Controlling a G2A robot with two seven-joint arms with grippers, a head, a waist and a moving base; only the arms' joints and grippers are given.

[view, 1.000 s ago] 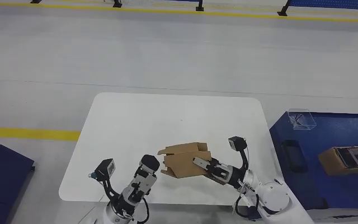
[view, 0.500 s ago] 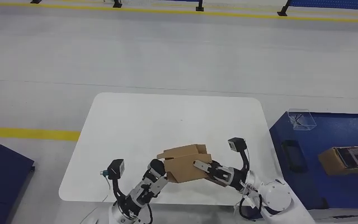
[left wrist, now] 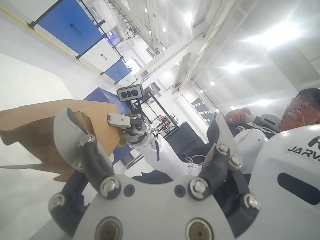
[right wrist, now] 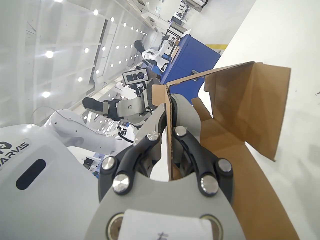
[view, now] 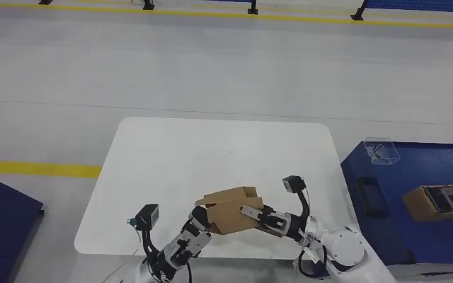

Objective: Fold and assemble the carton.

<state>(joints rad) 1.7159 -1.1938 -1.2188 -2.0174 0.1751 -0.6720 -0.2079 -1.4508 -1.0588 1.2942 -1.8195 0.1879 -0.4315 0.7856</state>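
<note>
Now your right gripper pinches one wall of the carton; your left gripper, spread wide, touches the opposite end. It is held in the air near the table's front edge, long axis running between the grippers, open side up.
</note>
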